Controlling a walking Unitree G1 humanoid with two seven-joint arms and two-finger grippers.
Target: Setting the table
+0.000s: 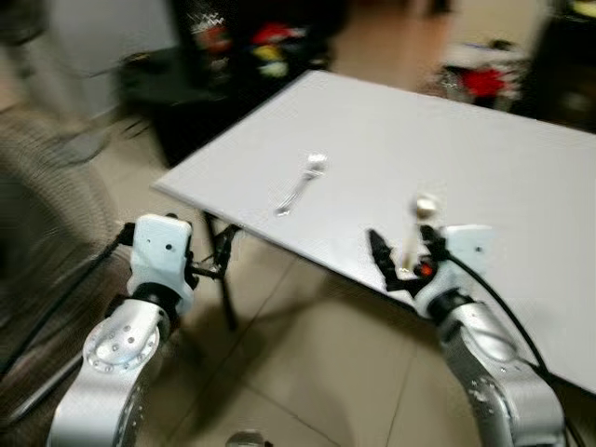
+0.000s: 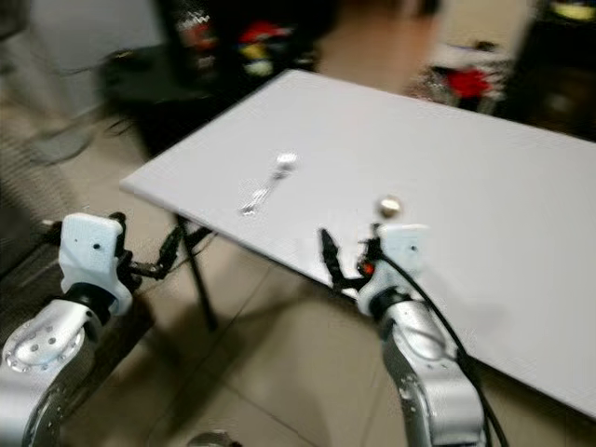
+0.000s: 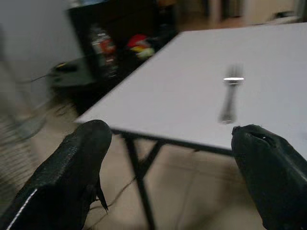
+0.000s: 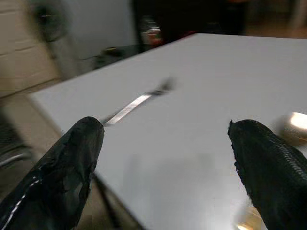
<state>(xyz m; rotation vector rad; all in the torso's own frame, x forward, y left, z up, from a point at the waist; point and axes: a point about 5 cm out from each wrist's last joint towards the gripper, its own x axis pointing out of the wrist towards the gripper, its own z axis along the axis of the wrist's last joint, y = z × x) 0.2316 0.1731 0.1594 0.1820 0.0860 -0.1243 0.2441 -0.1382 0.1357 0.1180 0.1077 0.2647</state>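
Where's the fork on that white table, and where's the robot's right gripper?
fork (image 1: 300, 186), left eye view, middle of its handle.
white table (image 1: 484, 168), left eye view, bare top.
right gripper (image 1: 402, 253), left eye view, midway between its fingertips.

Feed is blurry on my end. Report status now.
Left gripper open, short of the white rectangular table. Right gripper open over the table's near edge. Silver metal fork lies flat, untouched; shiny spoon by right gripper. Nothing blocking.
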